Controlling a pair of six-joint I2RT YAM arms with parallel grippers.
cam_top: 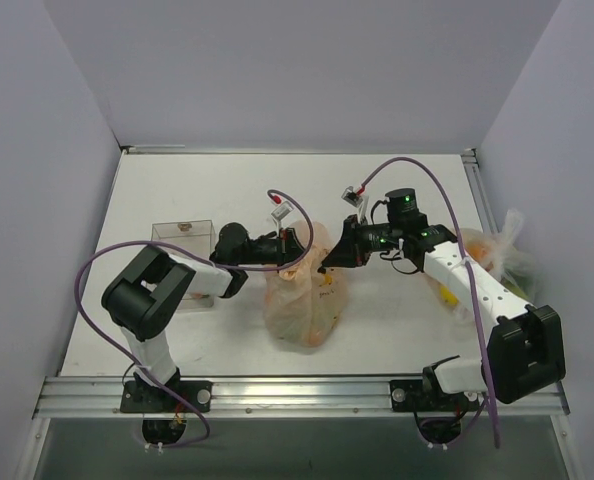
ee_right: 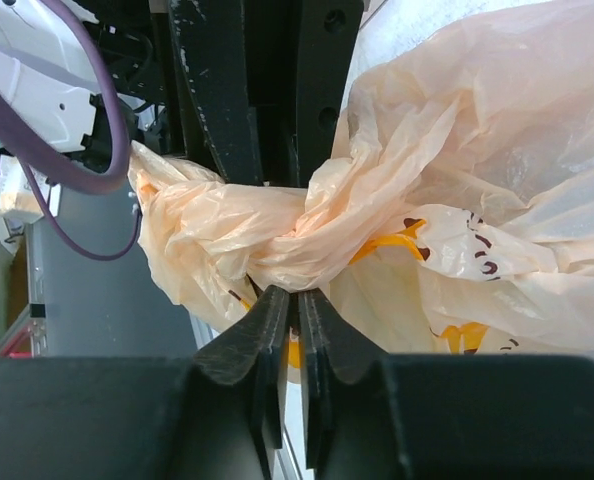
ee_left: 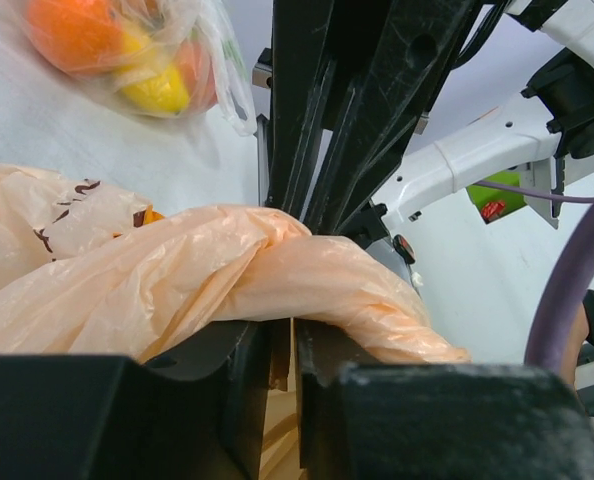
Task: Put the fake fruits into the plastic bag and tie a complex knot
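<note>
The plastic bag (cam_top: 302,300) sits mid-bench (cam_top: 177,185), its handles twisted into the knot (ee_right: 297,225). The left pincer (ee_left: 282,345) and right pincer (ee_right: 289,300) are pressed together, each seemingly pinching 1 handle strand. They are probably held opposed so that pulling apart cinches it.

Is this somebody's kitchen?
Probably not, more a robot test booth: plain white walls box in a white table, and the left arm and right arm, trailing purple cables, are bolted to a metal rail.
</note>
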